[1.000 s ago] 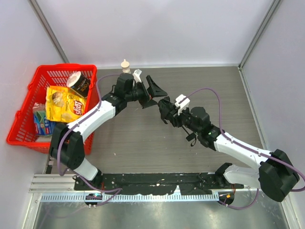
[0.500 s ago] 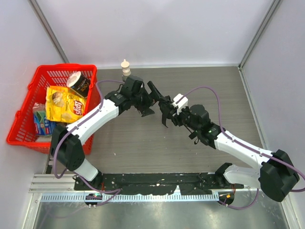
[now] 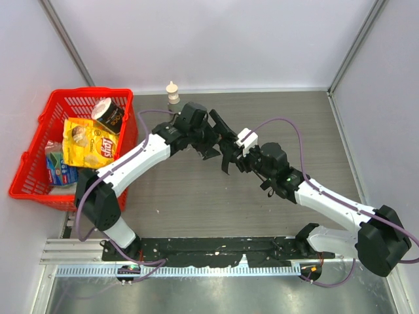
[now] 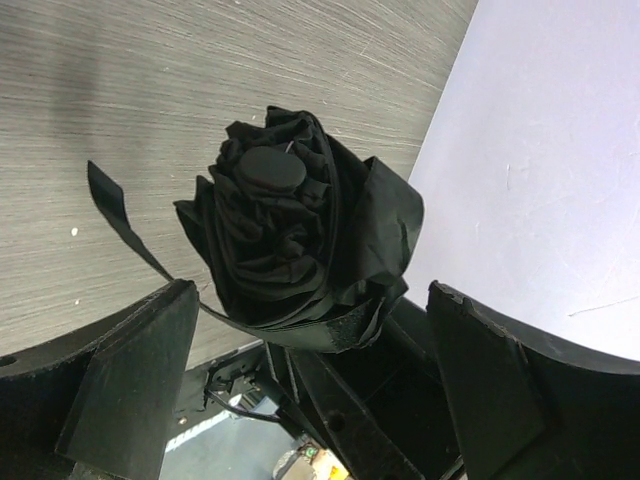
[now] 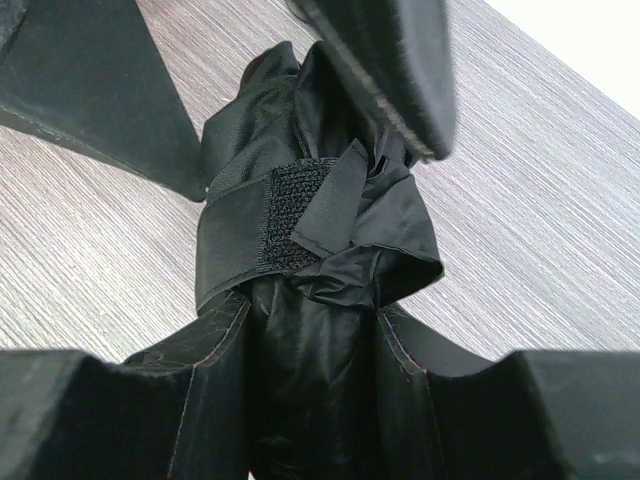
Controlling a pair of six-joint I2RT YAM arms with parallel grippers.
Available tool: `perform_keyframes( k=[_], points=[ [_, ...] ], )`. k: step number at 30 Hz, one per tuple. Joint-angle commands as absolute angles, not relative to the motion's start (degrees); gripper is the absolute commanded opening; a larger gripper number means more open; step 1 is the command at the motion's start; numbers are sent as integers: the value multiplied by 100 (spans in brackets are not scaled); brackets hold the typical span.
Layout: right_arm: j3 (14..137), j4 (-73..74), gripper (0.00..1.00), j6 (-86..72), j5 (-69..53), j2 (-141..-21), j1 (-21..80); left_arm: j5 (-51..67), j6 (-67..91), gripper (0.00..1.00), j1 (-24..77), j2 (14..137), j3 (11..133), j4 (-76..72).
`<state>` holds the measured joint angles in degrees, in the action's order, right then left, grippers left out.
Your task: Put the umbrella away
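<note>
Gripping the umbrella [image 3: 226,152] mid-frame in the top view with the right gripper [image 5: 310,335] clamped round its bundled fabric, hovering the left gripper [image 4: 305,330] wide open around the tip (loose strap [image 4: 115,205] dangling left), probably wanting a centred, gentle squeeze clear of that strap.

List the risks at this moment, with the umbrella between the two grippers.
1. The loose strap end sticks out beside the open left gripper. Closing might pinch it instead of the umbrella.
2. The velcro band looks only partly fastened, so the fabric may unfurl if tugged.
3. The right gripper holds the umbrella close to the left one, so the two may collide.
</note>
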<state>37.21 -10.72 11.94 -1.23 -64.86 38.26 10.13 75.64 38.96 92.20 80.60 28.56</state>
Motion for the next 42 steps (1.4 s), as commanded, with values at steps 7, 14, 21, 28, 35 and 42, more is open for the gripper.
perform_keyframes(
  k=[7, 14, 21, 28, 35, 42],
  points=[
    [4166, -1433, 1, 1318, -149, -6337, 3858, 747, 7813, 100, 4025, 9615, 8596, 3059],
    [4219, -1406, 1, 1362, -141, -6311, 3955, 853, 7866, 100, 4052, 9878, 8639, 2944],
    [4245, -1354, 1, 1424, -70, -6267, 4025, 835, 7892, 100, 4069, 10055, 8640, 2962],
    [4166, -1362, 1, 1450, -18, -6170, 4096, 914, 7867, 78, 4069, 9976, 8411, 2550],
    [4087, -1476, 1, 1406, 167, -6126, 4105, 773, 7884, 51, 4061, 9686, 8095, 2145],
    [3955, -1538, 1, 1362, 176, -5994, 4104, 501, 7498, 4, 4052, 9431, 7937, 1881]
  ],
)
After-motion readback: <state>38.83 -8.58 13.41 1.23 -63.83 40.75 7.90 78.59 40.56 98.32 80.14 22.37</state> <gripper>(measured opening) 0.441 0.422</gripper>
